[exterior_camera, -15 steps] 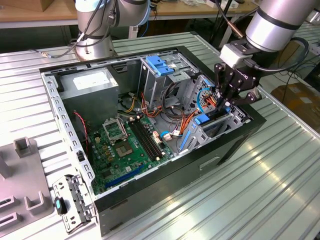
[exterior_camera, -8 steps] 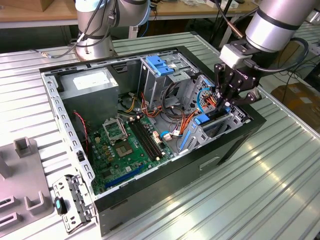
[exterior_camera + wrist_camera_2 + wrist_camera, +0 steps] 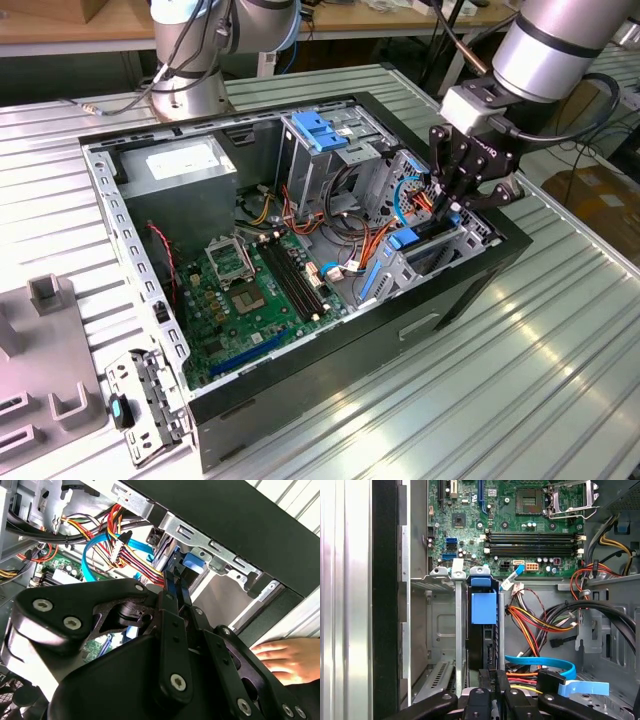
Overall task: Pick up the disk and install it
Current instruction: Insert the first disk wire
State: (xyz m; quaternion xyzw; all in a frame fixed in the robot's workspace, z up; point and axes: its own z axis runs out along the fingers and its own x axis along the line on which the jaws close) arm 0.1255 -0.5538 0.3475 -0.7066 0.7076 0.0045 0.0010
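Disk: the disk (image 3: 484, 645) stands on edge inside a slot of the grey drive bay (image 3: 440, 250), at the case's edge toward the exterior view's right; in the first wrist view its blue plastic rail faces the camera, set between upright grey metal walls. In the exterior view the disk (image 3: 432, 238) is partly hidden by the gripper.
Gripper: the gripper (image 3: 455, 205) hangs from the arm's wrist right above the drive bay. In the second wrist view the gripper (image 3: 176, 592) has its thin black fingertips (image 3: 171, 580) drawn close together on the top edge of the disk's blue rail (image 3: 192, 562).
Jaws: clamped on the disk's upper edge, as far as the wrist views show.
Case: the open black computer case (image 3: 480, 285) lies on its side on the ribbed metal counter (image 3: 540, 380).
Inside the case: a green motherboard (image 3: 245, 290) on the case floor, a grey power-supply box (image 3: 180, 170) in the far corner, and a drive cage with a blue latch (image 3: 320, 130) on top.
Cables: red, yellow and orange wires (image 3: 530, 620) and a flat blue cable (image 3: 555, 665) run just beside the bay.
Hand: a person's hand (image 3: 285, 660) rests on the counter beside the case's outer wall, in the second wrist view.
Loose part: a grey metal bracket (image 3: 145, 400) lies at the case's near corner.
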